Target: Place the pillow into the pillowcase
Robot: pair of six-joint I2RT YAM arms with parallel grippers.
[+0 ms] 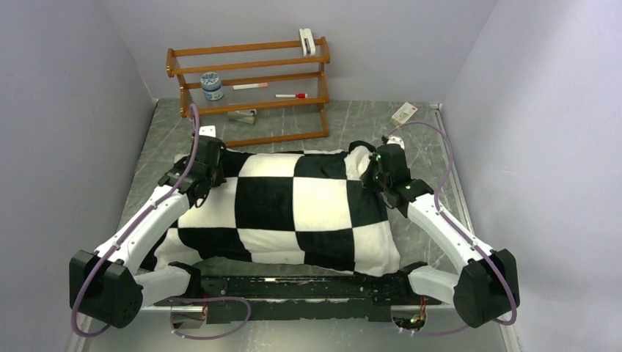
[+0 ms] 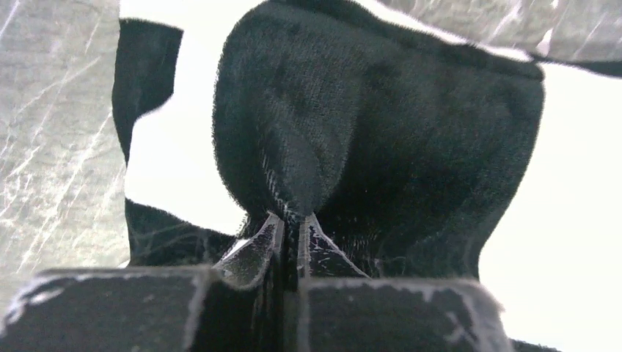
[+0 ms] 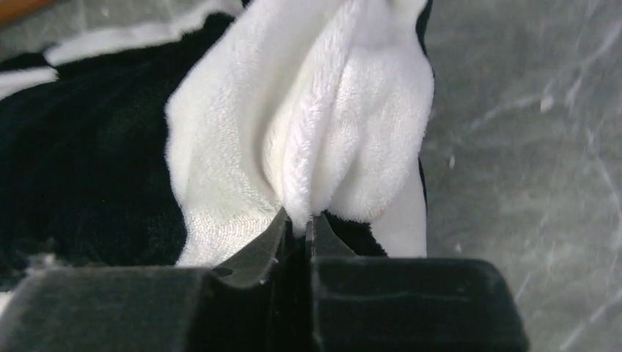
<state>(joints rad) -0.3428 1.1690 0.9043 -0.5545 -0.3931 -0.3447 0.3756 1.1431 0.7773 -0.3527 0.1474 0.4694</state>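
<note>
The black-and-white checkered pillowcase [image 1: 293, 209] lies plump across the middle of the table. The plain white pillow does not show as such; a smooth white surface [image 3: 403, 216] peeks under the plush at the right corner. My left gripper [image 1: 207, 158] is shut on a black fold of the pillowcase [image 2: 352, 132] at its far left corner, its tips [image 2: 292, 220] pinching the plush. My right gripper [image 1: 378, 163] is shut on a white fold of the pillowcase [image 3: 323, 125] at its far right corner, its tips [image 3: 299, 218] pinching the plush.
A wooden two-shelf rack [image 1: 249, 88] stands at the back with a small jar [image 1: 212, 86], a red marker [image 1: 291, 95] and a stapler [image 1: 243, 116]. A small white box [image 1: 404, 113] lies at the back right. Grey walls close in both sides.
</note>
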